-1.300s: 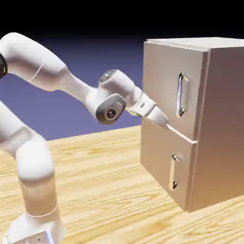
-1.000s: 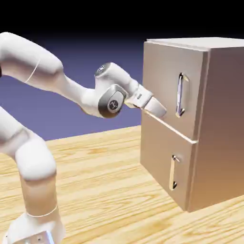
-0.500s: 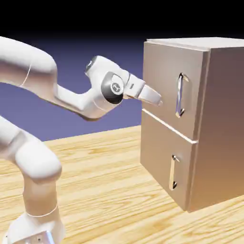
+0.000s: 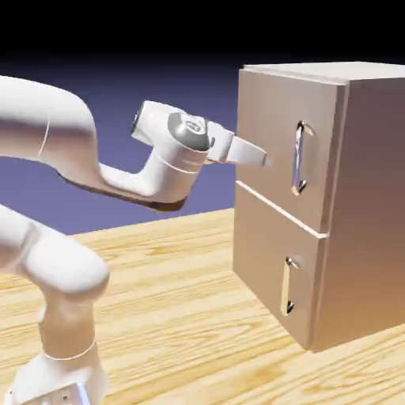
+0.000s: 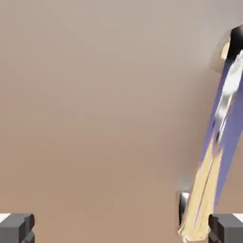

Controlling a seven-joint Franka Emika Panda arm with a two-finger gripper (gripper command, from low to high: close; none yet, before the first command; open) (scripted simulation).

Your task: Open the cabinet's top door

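Bare door panel (image 5: 95,118) between the fingertips (image 5: 16,228) — upright bar handle (image 5: 213,142) jutting near one tip.

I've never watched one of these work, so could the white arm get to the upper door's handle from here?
Probably yes: the hand looks open, and nothing shows between it and the handle.

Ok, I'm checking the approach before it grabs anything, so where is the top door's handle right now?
In the hand view, the top door's handle slants down the right side, its lower end beside the right-hand finger tip.
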